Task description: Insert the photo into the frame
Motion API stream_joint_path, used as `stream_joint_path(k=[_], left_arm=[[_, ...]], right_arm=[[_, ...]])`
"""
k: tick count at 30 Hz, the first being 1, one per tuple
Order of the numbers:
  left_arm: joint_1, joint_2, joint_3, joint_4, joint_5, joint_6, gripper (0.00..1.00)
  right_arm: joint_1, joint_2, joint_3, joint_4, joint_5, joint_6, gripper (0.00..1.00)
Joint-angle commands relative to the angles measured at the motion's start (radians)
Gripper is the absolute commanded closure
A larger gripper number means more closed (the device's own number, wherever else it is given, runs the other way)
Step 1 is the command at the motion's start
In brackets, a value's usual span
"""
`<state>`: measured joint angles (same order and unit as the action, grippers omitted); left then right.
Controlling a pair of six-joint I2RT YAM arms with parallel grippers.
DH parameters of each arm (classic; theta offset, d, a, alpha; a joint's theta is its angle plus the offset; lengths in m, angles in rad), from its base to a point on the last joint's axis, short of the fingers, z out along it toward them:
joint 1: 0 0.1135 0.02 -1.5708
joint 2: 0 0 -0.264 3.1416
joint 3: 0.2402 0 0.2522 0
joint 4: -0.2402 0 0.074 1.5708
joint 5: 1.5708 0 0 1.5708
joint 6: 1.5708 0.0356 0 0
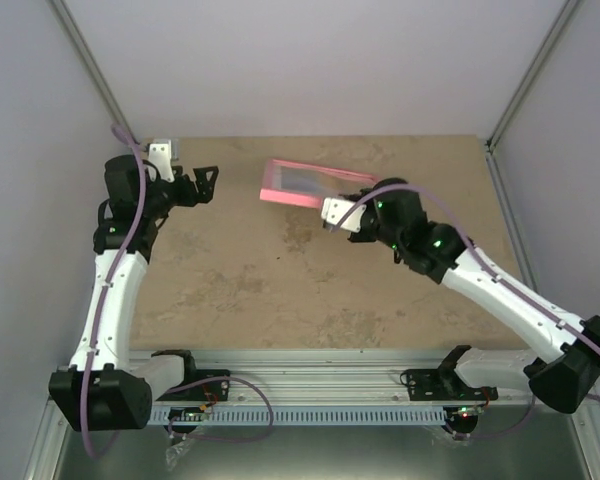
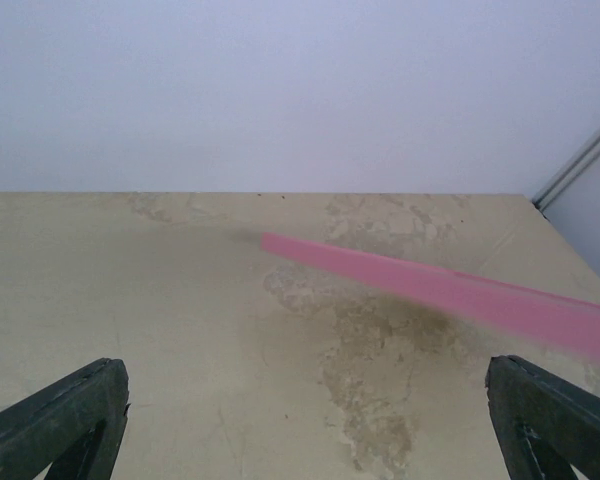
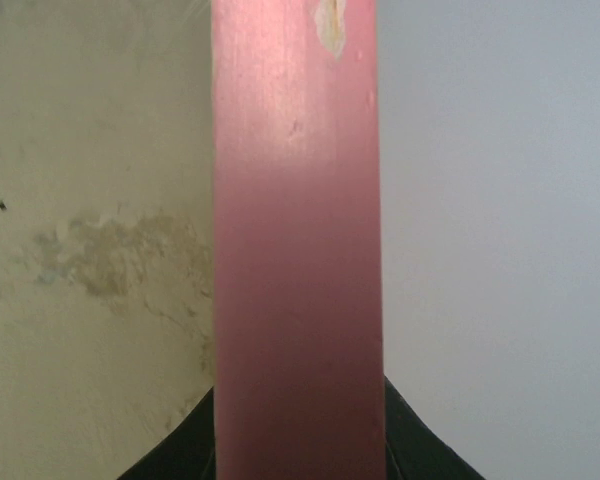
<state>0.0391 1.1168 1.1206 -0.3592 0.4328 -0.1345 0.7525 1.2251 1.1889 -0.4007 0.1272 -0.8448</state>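
While the right claw point(image 1: 328, 208) grips the frame point(image 1: 310, 184), the left claw point(image 1: 208, 182) hovers wide open.

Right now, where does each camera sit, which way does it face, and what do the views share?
Top external: above and behind the robot, looking down at the table; left arm and right arm show, right jaws holding the frame.
Left wrist: on the left arm, looking across the table toward the back wall; open left jaws at the bottom corners, frame edge-on.
Right wrist: on the right arm, looking along the frame; right jaws shut on it at the bottom.
Shared: all three show frame and table.
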Motion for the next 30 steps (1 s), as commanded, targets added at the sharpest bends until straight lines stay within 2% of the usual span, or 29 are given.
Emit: stream_joint_path(k=[1,5,6,12,14,19,23,30], left_arm=[[0.01,-0.025,-0.022,0.039,0.034,-0.021,0.0],[0.011,-0.007,-0.027,0.044,0.05,-0.023,0.01],[0.011,0.0,-0.024,0.045,0.053,-0.023,0.0],[0.011,0.033,-0.013,0.045,0.066,-0.02,0.01],[0.011,0.043,-0.015,0.047,0.066,-0.017,0.01],[0.01,0.069,-0.02,0.056,0.071,-0.013,0.01],[0.011,0.091,-0.028,0.072,0.088,-0.018,0.0],[0.011,0.129,-0.029,0.075,0.093,-0.01,0.01]], right_arm=[[0.068,-0.028,-0.129,0.275,0.226,-0.104,0.99],[0.14,-0.009,-0.245,0.348,0.27,-0.144,0.99],[0.156,0.0,-0.263,0.357,0.281,-0.152,0.96],[0.223,0.03,-0.405,0.49,0.303,-0.169,0.58],[0.237,0.039,-0.451,0.517,0.294,-0.151,0.49],[0.271,0.087,-0.564,0.609,0.282,-0.102,0.42],[0.291,0.161,-0.635,0.716,0.267,-0.08,0.4],[0.292,0.281,-0.627,0.722,0.204,0.007,0.35]])
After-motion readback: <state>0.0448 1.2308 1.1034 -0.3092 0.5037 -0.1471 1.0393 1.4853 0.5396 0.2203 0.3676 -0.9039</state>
